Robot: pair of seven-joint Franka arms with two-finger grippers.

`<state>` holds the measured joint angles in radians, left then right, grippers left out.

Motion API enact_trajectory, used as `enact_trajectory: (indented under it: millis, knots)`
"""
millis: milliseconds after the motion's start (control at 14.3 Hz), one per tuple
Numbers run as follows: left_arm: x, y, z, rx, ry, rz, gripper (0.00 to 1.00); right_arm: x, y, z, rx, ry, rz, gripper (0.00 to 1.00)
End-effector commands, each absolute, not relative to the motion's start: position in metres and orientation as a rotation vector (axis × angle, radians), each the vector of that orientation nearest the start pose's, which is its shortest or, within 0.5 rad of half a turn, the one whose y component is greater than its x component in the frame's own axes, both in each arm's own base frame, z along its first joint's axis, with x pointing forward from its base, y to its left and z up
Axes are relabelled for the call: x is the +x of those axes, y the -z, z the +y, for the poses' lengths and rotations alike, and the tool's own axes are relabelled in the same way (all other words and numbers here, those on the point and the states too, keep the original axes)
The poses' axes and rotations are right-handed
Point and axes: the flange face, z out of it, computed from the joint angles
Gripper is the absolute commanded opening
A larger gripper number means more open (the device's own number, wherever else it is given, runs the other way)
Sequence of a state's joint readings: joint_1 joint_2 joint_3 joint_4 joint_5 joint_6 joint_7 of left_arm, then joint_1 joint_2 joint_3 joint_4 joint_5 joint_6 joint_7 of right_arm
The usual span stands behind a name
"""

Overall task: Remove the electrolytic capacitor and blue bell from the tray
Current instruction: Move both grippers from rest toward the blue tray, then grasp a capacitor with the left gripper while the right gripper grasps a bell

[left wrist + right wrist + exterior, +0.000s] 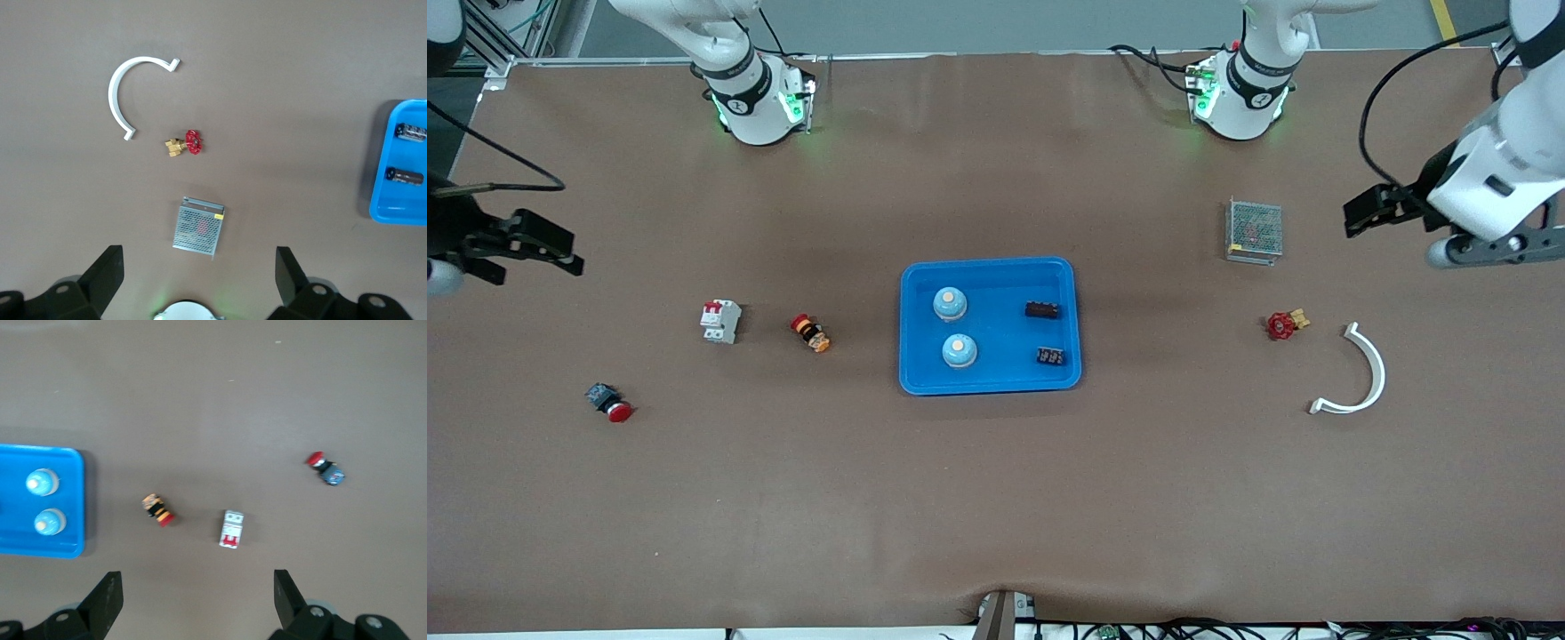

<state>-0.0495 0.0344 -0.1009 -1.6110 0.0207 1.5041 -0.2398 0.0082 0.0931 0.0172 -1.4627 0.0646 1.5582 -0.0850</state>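
A blue tray [1005,333] lies at the middle of the table. In it are two light blue bells [950,303] [959,351] toward the right arm's end and two black capacitors [1042,309] [1051,356] toward the left arm's end. The bells [41,482] [49,522] show in the right wrist view, the capacitors [409,131] [404,176] in the left wrist view. My left gripper [1371,210] [200,277] is open and empty, up over the left arm's end of the table. My right gripper [527,247] [198,597] is open and empty, up over the right arm's end.
Toward the left arm's end lie a metal mesh box [1254,230], a red valve [1284,324] and a white curved clip [1360,373]. Toward the right arm's end lie a white breaker [720,321], an orange and black button [810,333] and a red push button [609,402].
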Motion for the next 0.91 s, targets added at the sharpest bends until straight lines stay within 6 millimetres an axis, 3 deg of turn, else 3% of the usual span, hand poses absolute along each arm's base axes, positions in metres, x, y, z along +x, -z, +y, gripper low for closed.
enact_trajectory:
  millis: [0, 209, 349, 559, 628, 838]
  knots:
    - [0.543, -0.558, -0.108, -3.085, -0.195, -0.255, 1.00, 0.579, -0.622, 0.074, -3.062, -0.021, -0.107, 1.00]
    - [0.542, -0.509, -0.133, -3.110, -0.210, -0.394, 1.00, 0.571, -0.619, 0.139, -3.065, -0.026, -0.023, 1.00]
    - [0.540, -0.474, -0.159, -3.123, -0.175, -0.534, 1.00, 0.572, -0.606, 0.176, -3.059, -0.011, -0.081, 1.00]
    - [0.541, -0.424, -0.222, -3.078, -0.183, -0.826, 1.00, 0.581, -0.574, 0.225, -3.051, 0.002, -0.154, 1.00]
    - [0.539, -0.409, -0.242, -3.050, -0.197, -0.942, 1.00, 0.584, -0.564, 0.239, -3.049, 0.011, -0.105, 1.00]
    - [0.532, -0.367, -0.281, -2.967, -0.262, -1.138, 0.94, 0.587, -0.531, 0.281, -3.041, 0.002, 0.009, 1.00]
